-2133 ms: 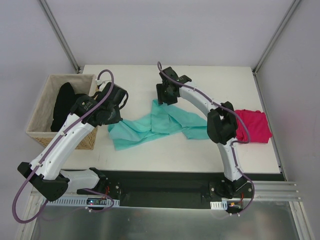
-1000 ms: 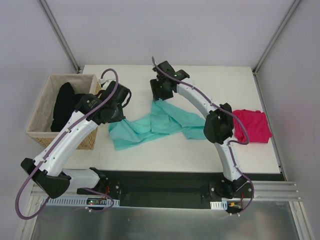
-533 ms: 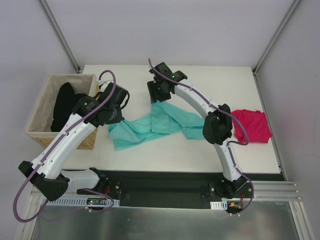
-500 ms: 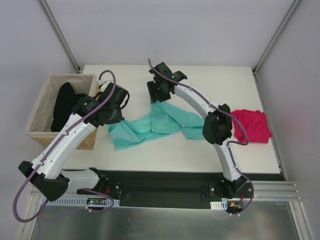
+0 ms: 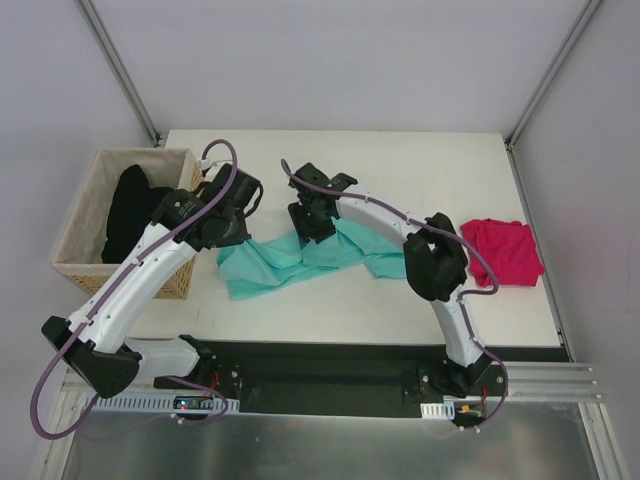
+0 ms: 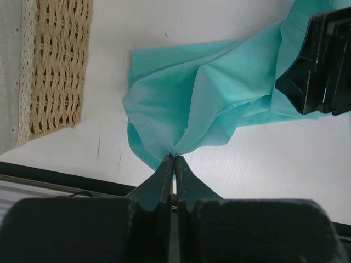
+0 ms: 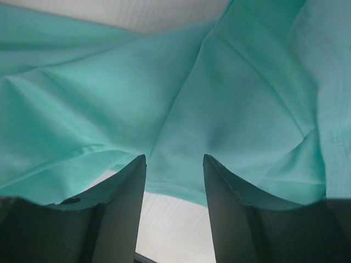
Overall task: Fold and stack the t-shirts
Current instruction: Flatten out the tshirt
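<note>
the green t-shirt [image 5: 300, 255] lies crumpled in the middle of the white table [image 5: 420, 160]. the left gripper [image 6: 174, 161] is shut tight and pinches a bunched bit of the shirt's left end. the right gripper [image 7: 174, 164] is low over the shirt's top middle. its fingers [image 7: 123, 208] are apart, with nothing held between them. the pink t-shirt [image 5: 505, 250] sits in a small pile by the table's right edge, well apart from the green one. a woven basket [image 5: 140, 154] with black cloth [image 5: 125, 210] in it stands on the left.
</note>
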Robot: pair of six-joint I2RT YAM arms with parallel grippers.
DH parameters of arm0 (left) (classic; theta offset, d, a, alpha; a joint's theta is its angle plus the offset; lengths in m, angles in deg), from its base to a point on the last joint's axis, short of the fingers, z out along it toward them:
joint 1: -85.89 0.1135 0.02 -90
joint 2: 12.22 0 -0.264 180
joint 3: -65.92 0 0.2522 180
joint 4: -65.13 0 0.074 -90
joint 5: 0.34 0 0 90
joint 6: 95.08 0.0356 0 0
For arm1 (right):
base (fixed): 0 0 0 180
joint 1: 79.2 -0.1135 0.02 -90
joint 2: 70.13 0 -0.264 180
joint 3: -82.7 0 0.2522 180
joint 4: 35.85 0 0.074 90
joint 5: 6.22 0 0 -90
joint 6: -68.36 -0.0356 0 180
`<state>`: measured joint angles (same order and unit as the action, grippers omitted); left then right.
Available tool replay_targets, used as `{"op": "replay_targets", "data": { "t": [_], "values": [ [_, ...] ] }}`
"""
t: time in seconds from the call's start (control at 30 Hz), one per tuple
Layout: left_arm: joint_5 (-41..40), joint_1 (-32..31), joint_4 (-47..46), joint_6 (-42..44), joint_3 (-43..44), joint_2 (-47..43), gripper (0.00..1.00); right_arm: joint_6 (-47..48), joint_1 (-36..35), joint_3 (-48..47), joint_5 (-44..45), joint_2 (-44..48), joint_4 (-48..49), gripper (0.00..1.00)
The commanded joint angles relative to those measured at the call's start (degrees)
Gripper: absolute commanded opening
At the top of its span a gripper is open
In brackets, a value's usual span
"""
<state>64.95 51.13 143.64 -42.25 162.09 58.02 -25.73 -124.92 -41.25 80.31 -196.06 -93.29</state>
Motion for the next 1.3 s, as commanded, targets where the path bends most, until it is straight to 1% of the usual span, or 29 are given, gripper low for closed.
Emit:
{"op": "replay_targets", "data": {
  "t": [0.0,0.17,0.37,0.53,0.73,1.27],
  "values": [
    [0.1,0.66,-0.85,1.13,1.79,1.57,0.0,-2.58,-0.34,3.66,1.0,7.8,2.55,0.49],
    [1.86,0.66,-1.82,2.27,2.66,3.41,0.0,-3.9,-0.78,7.7,2.06,10.17,2.63,0.48],
    [1.95,0.66,-2.35,2.01,2.05,2.89,0.0,-4.51,-1.48,10.96,2.15,11.67,3.25,0.48],
    [1.6,0.66,-2.44,1.13,0.91,1.57,0.0,-4.34,-2.45,10.26,1.8,10.97,3.25,0.48],
    [1.24,0.66,-2.35,0.78,0.12,0.6,0.0,-4.43,-4.29,7.1,1.36,8.86,1.85,0.47],
    [1.42,0.66,-2.26,-0.01,-1.46,-2.12,0.0,-5.31,-5.53,7.89,0.83,7.37,1.23,0.48]
  ]
}}
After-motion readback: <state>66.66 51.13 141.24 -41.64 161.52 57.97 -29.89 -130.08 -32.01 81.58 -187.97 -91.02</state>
